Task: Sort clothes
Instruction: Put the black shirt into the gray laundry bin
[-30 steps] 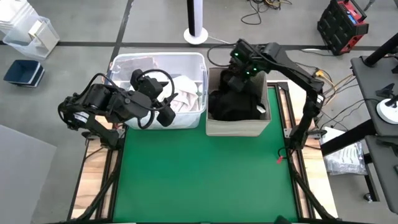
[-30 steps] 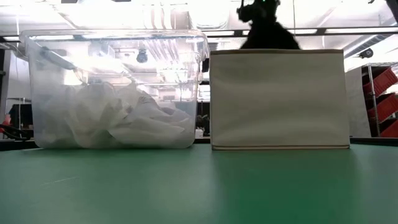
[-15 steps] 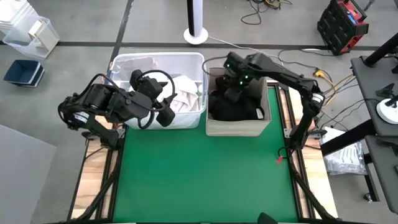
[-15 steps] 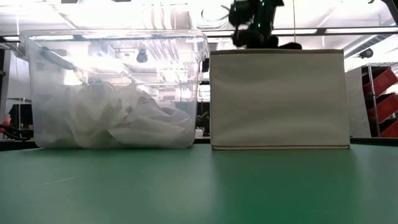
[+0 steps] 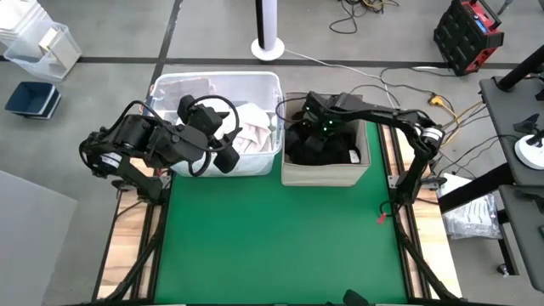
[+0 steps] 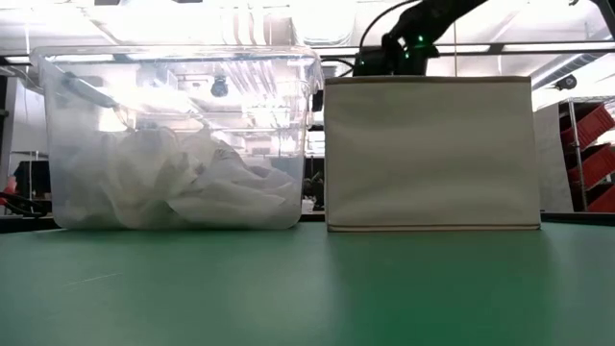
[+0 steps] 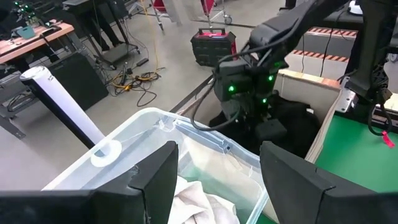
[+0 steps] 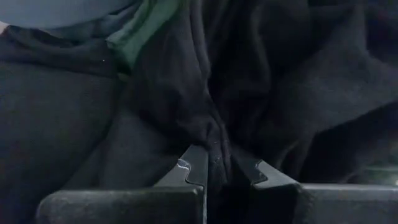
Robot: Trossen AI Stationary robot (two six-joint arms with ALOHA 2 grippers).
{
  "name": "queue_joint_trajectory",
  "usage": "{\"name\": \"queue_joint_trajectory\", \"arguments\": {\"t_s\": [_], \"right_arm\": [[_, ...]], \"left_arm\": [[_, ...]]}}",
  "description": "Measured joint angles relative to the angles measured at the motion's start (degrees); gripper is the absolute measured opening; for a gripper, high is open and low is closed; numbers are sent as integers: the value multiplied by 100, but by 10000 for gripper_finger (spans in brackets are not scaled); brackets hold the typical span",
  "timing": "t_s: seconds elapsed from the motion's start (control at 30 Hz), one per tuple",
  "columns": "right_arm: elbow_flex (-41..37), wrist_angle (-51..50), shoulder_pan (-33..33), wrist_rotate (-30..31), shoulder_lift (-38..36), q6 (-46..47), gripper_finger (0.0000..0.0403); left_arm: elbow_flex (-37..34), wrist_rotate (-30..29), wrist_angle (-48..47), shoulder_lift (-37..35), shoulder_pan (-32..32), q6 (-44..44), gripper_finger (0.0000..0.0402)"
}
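Right gripper (image 8: 214, 167) is down in the beige bin (image 5: 323, 174), pinching a fold of the dark clothes (image 8: 186, 106) piled there. Left gripper (image 7: 217, 171) hangs spread open over the clear tub (image 5: 170, 85) of white clothes (image 6: 183, 183). Looks like the drop-off step, so next it lets go and lifts clear.

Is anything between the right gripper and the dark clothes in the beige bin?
No. The right gripper is down inside the beige bin, its fingers pinching a fold of the dark clothes. Nothing visible lies between them. The left gripper waits by the clear bin.
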Motion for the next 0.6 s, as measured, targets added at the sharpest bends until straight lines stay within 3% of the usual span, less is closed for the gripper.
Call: {"name": "queue_joint_trajectory", "arguments": {"t_s": [0.4, 0.6], "right_arm": [[-807, 966, 2, 2, -13, 4, 19], [-635, 837, 2, 2, -222, 31, 60]], "left_arm": [[0, 2, -8, 0, 0, 0, 204], [0, 36, -20, 0, 0, 0, 204]]}}
